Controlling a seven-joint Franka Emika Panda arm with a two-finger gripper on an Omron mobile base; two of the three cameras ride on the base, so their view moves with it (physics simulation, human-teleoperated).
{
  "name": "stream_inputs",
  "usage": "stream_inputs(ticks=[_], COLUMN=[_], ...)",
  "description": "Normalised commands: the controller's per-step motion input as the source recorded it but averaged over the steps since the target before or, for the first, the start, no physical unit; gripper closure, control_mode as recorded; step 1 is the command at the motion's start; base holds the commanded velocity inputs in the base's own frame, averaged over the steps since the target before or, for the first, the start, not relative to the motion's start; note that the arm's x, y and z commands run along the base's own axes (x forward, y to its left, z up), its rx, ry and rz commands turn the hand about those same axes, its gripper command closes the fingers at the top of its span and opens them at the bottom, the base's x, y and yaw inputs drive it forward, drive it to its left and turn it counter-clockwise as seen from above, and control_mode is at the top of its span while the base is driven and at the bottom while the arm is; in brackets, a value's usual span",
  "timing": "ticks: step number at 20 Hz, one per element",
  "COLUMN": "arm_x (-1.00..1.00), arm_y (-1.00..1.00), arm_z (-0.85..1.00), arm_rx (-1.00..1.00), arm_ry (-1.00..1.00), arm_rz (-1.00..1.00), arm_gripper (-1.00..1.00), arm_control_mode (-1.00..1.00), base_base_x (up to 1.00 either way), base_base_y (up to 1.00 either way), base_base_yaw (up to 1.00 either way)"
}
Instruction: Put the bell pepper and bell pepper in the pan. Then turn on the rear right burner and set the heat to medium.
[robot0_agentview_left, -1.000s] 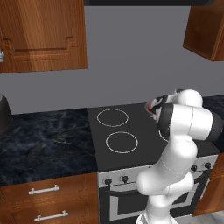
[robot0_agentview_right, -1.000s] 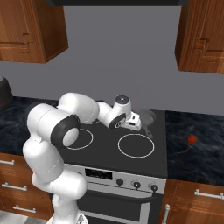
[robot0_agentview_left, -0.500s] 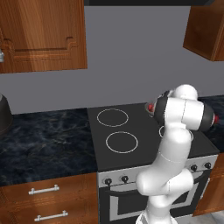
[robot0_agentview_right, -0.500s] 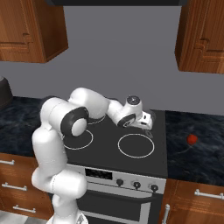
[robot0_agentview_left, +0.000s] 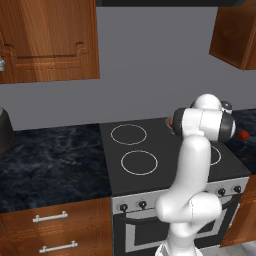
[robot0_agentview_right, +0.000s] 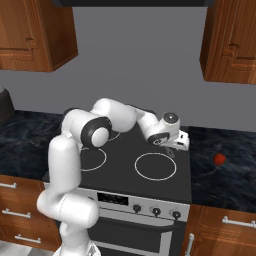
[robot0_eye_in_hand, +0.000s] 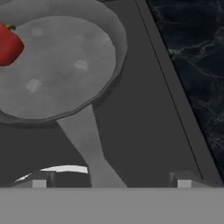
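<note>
Pincer (robot0_eye_in_hand: 109, 181) now rightward, above pan handle (robot0_eye_in_hand: 89, 148)

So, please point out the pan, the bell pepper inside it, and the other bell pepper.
pan (robot0_eye_in_hand: 65, 74), hand view, bare floor of the pan
bell pepper in the pan (robot0_eye_in_hand: 8, 44), hand view, its red side
bell pepper on the counter (robot0_agentview_right: 219, 159), right base view, its middle

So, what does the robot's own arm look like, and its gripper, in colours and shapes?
The arm is made of glossy white rounded tube segments, with dark grey to black round caps at the joints. No cables or markings show on it. The gripper has a white blocky body and two small grey fingertips with squared ends.
</note>
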Motion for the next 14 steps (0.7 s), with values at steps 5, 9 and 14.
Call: stream_inputs(ticks=[5, 9, 14], arm_x=[0.00, 0.00, -0.08], arm_y=[-0.63, -0.43, -0.24], arm_z=[-0.02, 0.02, 0.19], arm_rx=[-0.01, 0.00, 0.00], arm_ry=[-0.01, 0.09, 0.21], arm_rz=[0.00, 0.01, 0.07], arm_gripper=[-1.00, -1.00, -1.00], arm_control_mode=[-1.00, -1.00, -1.00], base_base_x=[0.00, 0.00, 0.00], base_base_y=[0.00, 0.00, 0.00], base_base_yaw=[0.00, 0.00, 0.00])
